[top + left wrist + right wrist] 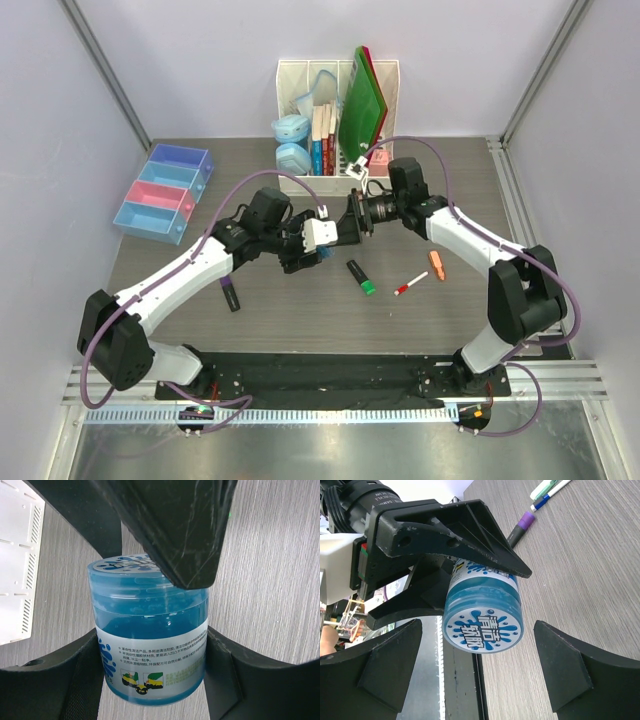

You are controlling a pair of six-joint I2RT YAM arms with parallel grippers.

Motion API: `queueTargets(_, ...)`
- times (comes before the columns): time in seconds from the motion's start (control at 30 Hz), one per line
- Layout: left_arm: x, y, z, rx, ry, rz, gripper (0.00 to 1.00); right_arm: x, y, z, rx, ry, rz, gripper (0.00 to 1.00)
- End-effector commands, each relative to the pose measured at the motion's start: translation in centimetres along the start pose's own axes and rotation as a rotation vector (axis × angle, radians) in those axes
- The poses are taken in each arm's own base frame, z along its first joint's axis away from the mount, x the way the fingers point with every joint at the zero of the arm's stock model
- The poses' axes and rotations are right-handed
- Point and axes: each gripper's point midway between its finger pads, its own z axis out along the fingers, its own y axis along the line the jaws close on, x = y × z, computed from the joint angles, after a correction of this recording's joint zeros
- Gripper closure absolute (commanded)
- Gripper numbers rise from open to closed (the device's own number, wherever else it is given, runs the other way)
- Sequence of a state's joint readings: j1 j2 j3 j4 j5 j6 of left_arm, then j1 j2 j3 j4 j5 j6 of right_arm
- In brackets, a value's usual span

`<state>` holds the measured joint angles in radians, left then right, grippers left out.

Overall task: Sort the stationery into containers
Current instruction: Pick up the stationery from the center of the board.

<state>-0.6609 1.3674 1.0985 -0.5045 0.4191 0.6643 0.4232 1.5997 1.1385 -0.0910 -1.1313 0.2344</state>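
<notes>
While the left gripper (152, 647) is clamped on the blue pot (149, 600), in front of the white file rack (292, 80), the right gripper (477, 630) stands wide apart around its lid.

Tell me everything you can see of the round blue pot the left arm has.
The blue-lidded pot is a short round tub of translucent blue plastic, and its blue contents show through. A white label with small print and little pictures wraps its wall. The lid is on and carries a blue-and-white splash design with characters. The left fingers clamp its wall from both sides, holding it tipped on its side, apparently off the table. Its lid faces the right fingers, which stand open either side of it without touching it.
</notes>
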Motion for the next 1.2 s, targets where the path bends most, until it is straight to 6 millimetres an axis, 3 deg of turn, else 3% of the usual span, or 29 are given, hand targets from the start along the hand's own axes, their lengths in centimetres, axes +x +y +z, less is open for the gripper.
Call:
queueTargets(0.0,-2.88,1.4,-0.5,-0.05,-0.091,0.049,1.0,-0.3,0.15,0.43,-0.016,-0.003,-0.044,0.0)
queueTargets(0.4,-3.3,1.67,-0.95,-0.074,-0.108,0.055,1.0,0.1,0.0,0.74,-0.011,0.001,-0.043,0.01)
queueTargets(0.73,-3.29,1.61,-0.69,-0.072,-0.113,0.05,1.0,-0.52,-0.12,1.15,-0.016,-0.02,-0.038,0.11)
queueTargets(0.93,-3.19,1.55,-0.82,-0.076,-0.113,0.054,1.0,-0.39,-0.11,1.17,-0.021,-0.024,-0.042,0.33)
queueTargets(0.97,-3.22,1.69,-0.88,-0.084,-0.112,0.057,1.0,-0.34,-0.04,1.21,-0.024,-0.024,-0.039,0.43)
queueTargets(1.03,-3.26,1.9,-1.03,-0.096,-0.11,0.057,1.0,-0.37,-0.05,1.23,-0.026,-0.024,-0.039,0.55)
queueTargets(1.07,-3.31,2.1,-1.08,-0.105,-0.112,0.059,1.0,-0.42,0.02,1.28,-0.027,-0.025,-0.042,0.67)
queueTargets(1.13,-3.36,2.33,-1.27,-0.123,-0.112,0.062,1.0,-0.43,0.0,1.28,-0.026,-0.025,-0.04,0.78)
queueTargets(1.17,-3.25,2.33,-1.3,-0.127,-0.109,0.063,0.94,-0.46,-0.03,1.3,-0.026,-0.025,-0.042,0.83)
